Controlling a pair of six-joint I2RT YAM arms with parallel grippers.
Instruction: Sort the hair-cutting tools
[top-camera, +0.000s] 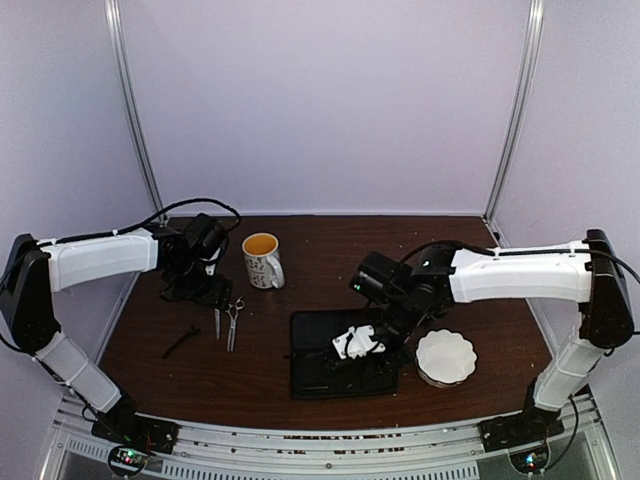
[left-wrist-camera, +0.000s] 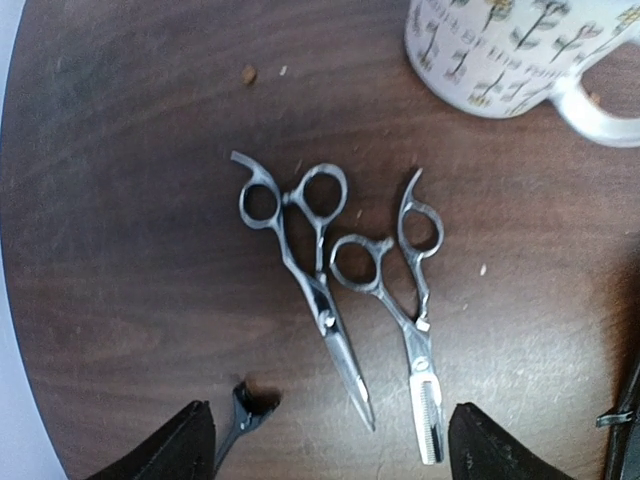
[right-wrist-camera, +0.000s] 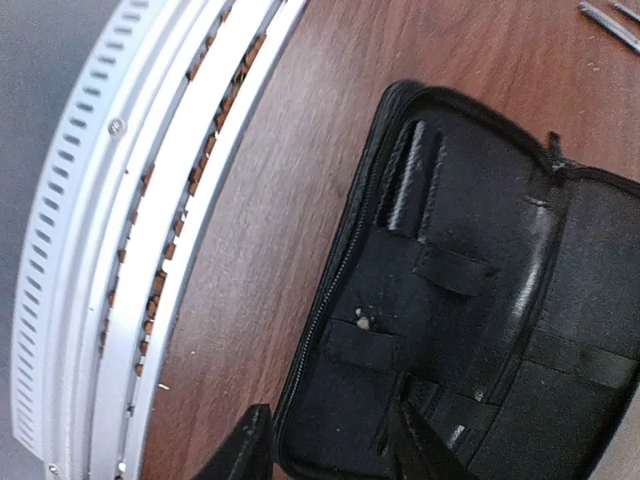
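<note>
left gripper (left-wrist-camera: 330, 452) is hovering wide open and empty over the scissors (left-wrist-camera: 322, 310) lying near the mug (left-wrist-camera: 490, 50); it's needing one pair centred, not both. right gripper (right-wrist-camera: 335, 445) is sitting part-open over the case (right-wrist-camera: 470, 200).

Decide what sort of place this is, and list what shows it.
Probably a robot test booth, not a salon: plain walls and metal posts enclose a wooden table, two robot arms stand at its near edge, and scissors lie out as props.

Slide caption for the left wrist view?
Left gripper, jaws open, above plain scissors and toothed scissors side by side on the wooden table; black clip nearby, patterned mug beyond.
</note>
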